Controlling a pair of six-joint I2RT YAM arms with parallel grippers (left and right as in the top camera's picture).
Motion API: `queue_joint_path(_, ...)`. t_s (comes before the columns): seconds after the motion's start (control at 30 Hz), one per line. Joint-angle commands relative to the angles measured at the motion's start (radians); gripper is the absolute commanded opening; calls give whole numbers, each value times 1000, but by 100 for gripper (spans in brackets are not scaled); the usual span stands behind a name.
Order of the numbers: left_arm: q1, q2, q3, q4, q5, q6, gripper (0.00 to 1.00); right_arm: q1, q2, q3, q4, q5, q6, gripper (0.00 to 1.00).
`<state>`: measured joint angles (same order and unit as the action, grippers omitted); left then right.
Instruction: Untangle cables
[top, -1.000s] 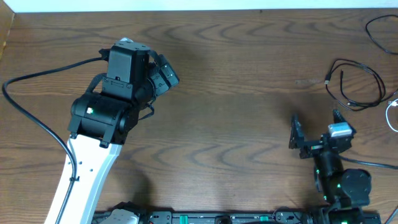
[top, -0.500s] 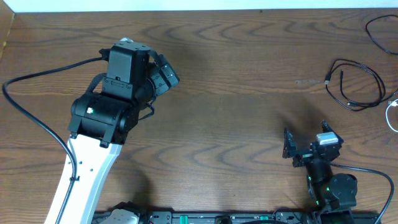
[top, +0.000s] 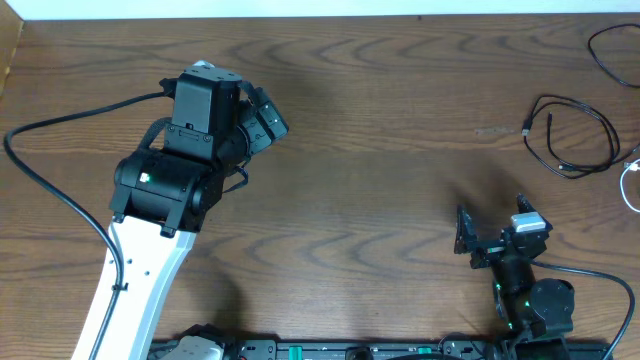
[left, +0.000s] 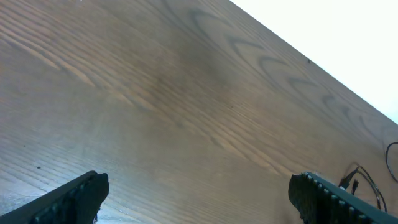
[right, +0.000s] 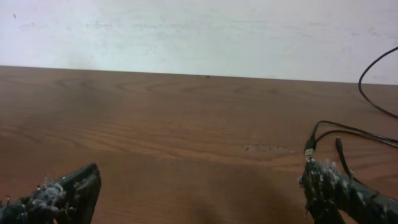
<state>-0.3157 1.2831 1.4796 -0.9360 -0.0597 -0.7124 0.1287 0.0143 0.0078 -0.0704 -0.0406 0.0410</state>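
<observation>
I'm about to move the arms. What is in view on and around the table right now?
table: one, dark brown wood, under everything
looped black cable: one, black, small plug ends, right side of the table, untouched
corner black cable: one, black, far right corner, cut by the frame edge
white cable: one, white, right edge, mostly out of frame
left arm: one, black and white, over the left half
right arm: one, black, near right side
left gripper: open, empty, above bare wood
right gripper: open, empty, short of the looped black cable

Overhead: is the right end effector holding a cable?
No, the right end effector is open and empty, apart from the black cable lying beyond it.
</observation>
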Motion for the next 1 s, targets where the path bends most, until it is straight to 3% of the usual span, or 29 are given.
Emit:
queue_joint_path(0.0,4,2,-4,-2,-20,5,98,7,-8,-2,-3,-3,11,99)
queue_joint_path(0.73,14,-41,-4,-39,-21,6,98,7,-8,-2,-4,-3,11,100)
queue_joint_path(0.97,27,-190,-86,10,-16,210,98,7,-8,-2,-4,-3,11,99)
